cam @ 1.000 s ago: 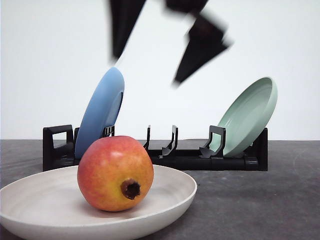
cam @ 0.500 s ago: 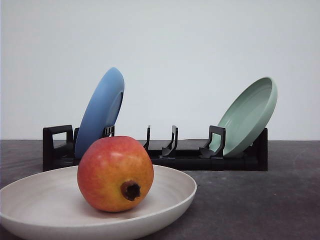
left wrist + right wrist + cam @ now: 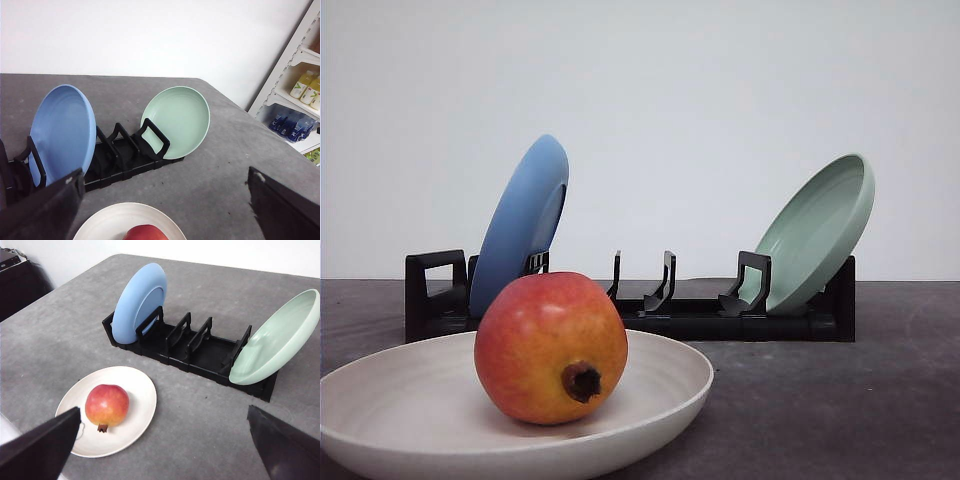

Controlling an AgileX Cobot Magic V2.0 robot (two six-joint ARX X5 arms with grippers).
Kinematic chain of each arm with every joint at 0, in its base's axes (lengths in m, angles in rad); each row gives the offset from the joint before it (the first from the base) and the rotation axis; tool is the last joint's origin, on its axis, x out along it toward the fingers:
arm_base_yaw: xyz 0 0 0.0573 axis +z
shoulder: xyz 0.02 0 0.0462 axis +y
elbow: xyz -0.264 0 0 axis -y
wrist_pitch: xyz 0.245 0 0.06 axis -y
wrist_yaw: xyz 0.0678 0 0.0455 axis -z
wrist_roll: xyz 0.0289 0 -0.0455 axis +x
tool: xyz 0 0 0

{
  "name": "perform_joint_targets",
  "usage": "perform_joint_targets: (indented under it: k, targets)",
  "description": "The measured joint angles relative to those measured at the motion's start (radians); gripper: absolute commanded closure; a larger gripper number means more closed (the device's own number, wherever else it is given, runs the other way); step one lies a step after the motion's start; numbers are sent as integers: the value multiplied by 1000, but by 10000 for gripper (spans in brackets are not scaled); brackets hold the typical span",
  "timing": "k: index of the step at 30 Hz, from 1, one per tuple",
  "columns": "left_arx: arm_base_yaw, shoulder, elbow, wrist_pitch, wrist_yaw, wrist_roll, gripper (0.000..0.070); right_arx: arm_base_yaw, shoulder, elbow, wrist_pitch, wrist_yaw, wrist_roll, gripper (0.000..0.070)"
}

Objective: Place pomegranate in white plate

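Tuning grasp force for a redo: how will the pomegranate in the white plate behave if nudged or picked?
The pomegranate is round and lies on its side, crown sideways, so a nudge would likely roll it. The white plate has only a shallow rim, which may not stop it. Its skin looks smooth and firm: probably rigid, perhaps slippery.

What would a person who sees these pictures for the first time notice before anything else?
Probably the pomegranate, red-orange fading to yellow, lying in the white plate at the near edge of the table. Behind it a black rack holds a blue plate at its left end and a pale green plate at its right end, both leaning.
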Motion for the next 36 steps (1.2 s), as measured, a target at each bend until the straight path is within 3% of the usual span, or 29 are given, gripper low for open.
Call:
perform_joint_targets:
  k: [1, 2, 3, 4, 5, 11, 36]
  targets:
    - [0, 0, 0, 0, 0, 2, 230, 0, 1, 0, 2, 0, 0, 124]
    - [0, 0, 0, -1, 1, 9, 472, 0, 3, 0, 2, 0, 1, 371]
    - [0, 0, 0, -3, 6, 25, 698, 0, 4, 0, 2, 0, 4, 699]
    - [0, 0, 0, -8, 14, 40, 663, 0, 5, 0, 2, 0, 4, 678]
    - [0, 0, 0, -17, 21, 58, 700, 0, 6, 0, 0, 0, 4, 679]
    - [0, 0, 0, -29, 26, 99, 700, 0, 7, 0, 3, 3, 4, 700]
    - [26, -31, -17, -25, 27, 105, 700, 0, 7, 0, 3, 3, 4, 700]
